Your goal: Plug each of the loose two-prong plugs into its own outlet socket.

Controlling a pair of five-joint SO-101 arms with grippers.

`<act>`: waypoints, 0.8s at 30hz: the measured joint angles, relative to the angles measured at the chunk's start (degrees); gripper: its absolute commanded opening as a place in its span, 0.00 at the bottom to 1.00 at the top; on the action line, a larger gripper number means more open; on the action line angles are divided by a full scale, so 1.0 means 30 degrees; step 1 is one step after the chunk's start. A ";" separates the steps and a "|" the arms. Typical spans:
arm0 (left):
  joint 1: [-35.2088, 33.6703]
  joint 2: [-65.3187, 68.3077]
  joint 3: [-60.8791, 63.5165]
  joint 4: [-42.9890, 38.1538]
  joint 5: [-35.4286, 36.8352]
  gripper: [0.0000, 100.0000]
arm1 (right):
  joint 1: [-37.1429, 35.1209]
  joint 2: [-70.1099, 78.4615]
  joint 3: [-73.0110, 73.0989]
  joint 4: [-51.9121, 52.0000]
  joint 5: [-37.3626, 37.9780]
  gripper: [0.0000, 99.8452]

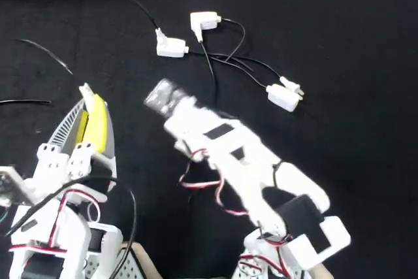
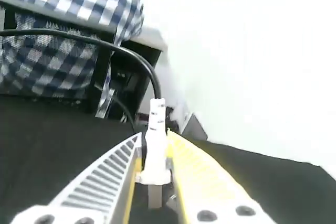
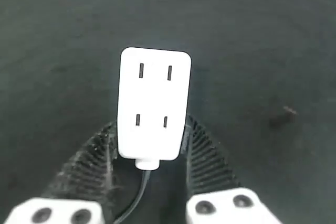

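Right wrist view shows the right gripper (image 3: 151, 129) closed tight on the lower half of a white outlet block (image 3: 154, 93), with one ribbed finger on each side. Two pairs of slots on the block face the camera. The block's cord (image 3: 137, 195) runs back between the fingers and is cut off at the edge of the picture.

In the high view this gripper (image 1: 163, 96) is a grey smear near the middle of the table, so the block in it is hard to make out there.

The left gripper (image 2: 154, 136) is pinched shut on a small white plug (image 2: 156, 114), held between a grey finger and a yellow finger (image 2: 202, 174). A black wire (image 2: 105, 45) curves away from the plug's far end. The prongs are tucked down between the fingers and I cannot see them well. In the high view this gripper (image 1: 88, 99) sits at the left side of the table.

Three white pieces (image 1: 171, 47) lie at the far side of the table, joined by thin black leads (image 1: 212, 63). I cannot tell which are plugs and which are sockets.

The table (image 1: 353, 44) is covered in black cloth. Behind it are a checked cloth (image 2: 63, 30) on a dark frame and a white wall (image 2: 252, 51).
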 measured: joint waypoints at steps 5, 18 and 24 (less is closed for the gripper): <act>-0.0059 0.0000 -0.0615 -0.0088 0.0000 0.03 | 0.2432 -0.0527 0.0000 -0.1114 -0.2344 0.01; -0.1758 0.0000 -0.1993 -0.2725 0.7092 0.03 | 0.1260 -1.3099 0.2022 0.2051 -0.8410 0.01; -0.1758 0.0000 -0.1231 -0.2725 0.7326 0.03 | 0.0821 -2.0249 0.6740 0.3692 -0.7326 0.01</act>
